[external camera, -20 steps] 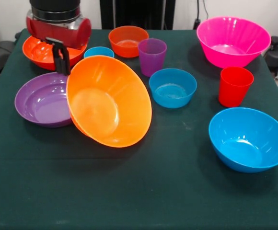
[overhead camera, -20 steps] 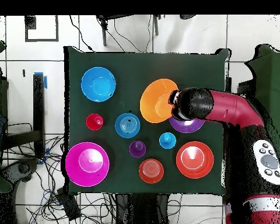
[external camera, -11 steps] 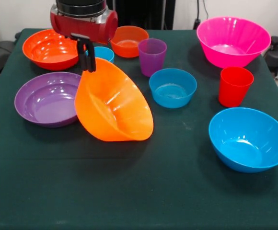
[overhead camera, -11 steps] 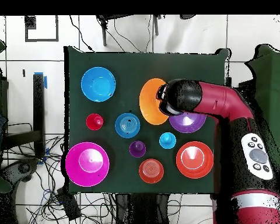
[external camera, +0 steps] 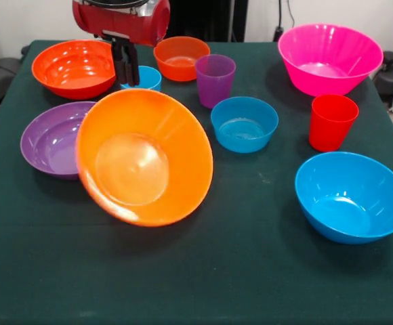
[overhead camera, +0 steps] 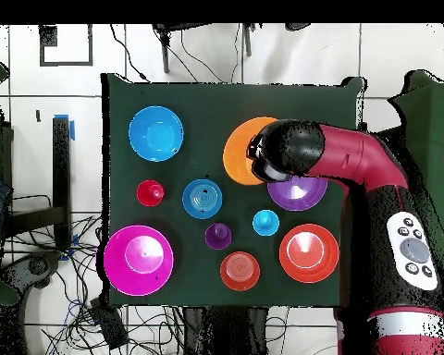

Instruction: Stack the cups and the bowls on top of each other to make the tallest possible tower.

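Gripper (external camera: 125,66) seen just above tilted large orange bowl (external camera: 144,157), fingers closed, purple bowl (external camera: 51,139) overlapped at 9 o'clock.

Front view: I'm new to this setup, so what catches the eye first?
The large orange bowl is tipped up on edge, its inside facing the camera, overlapping the purple bowl. The gripper hangs just above its far rim. The big pink bowl glows at the far corner.
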{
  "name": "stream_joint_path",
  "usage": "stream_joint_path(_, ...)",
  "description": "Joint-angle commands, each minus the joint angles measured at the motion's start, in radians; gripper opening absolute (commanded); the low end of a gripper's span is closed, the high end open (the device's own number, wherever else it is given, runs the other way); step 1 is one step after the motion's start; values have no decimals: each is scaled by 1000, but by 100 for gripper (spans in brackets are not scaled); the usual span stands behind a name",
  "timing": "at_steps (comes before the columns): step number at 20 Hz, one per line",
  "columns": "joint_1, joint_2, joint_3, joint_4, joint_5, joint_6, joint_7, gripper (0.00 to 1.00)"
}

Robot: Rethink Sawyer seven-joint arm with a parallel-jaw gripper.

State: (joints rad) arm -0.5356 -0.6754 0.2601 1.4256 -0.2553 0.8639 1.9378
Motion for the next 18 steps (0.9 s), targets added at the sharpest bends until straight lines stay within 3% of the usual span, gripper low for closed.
stream_joint_path(1,18,29,50,-8,-4,56,-51,0)
stream_joint_path(8,7,42,52,-15,-33,39,-94,0)
stream_joint_path(16,9,60,34,-17,-37,7,-54,0)
stream_joint_path(18,4,66,40,-30,-73,40,-129,0)
